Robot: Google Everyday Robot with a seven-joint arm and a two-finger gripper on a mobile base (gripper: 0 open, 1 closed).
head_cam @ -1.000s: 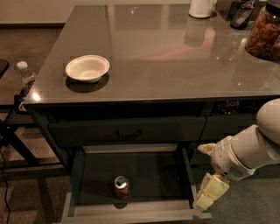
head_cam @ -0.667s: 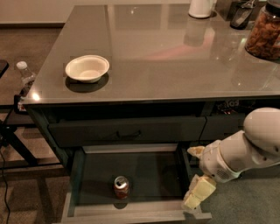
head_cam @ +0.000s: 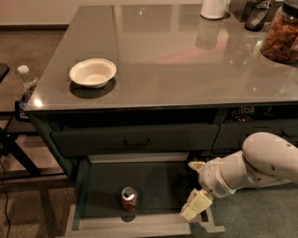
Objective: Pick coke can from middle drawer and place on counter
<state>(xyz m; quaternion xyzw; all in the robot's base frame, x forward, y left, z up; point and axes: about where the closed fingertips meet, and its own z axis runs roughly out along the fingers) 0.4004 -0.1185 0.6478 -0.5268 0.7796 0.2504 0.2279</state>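
Observation:
The coke can [head_cam: 129,198] stands upright on the dark floor of the open middle drawer [head_cam: 88,228], near its front, left of centre. My gripper [head_cam: 194,188] hangs over the drawer's right side, to the right of the can and apart from it. Its cream fingers [head_cam: 196,205] are spread and hold nothing. The white arm reaches in from the right. The glossy grey counter [head_cam: 186,65] lies above the drawers.
A white bowl [head_cam: 92,72] sits on the counter's left part. A white jug [head_cam: 213,8], a dark object [head_cam: 256,16] and a jar of brown snacks [head_cam: 281,35] stand at the back right. A clear plastic bottle [head_cam: 27,83] stands left of the counter.
My gripper and arm have moved left, from beside the drawer's right edge to over its right side, closer to the can. The can has not moved.

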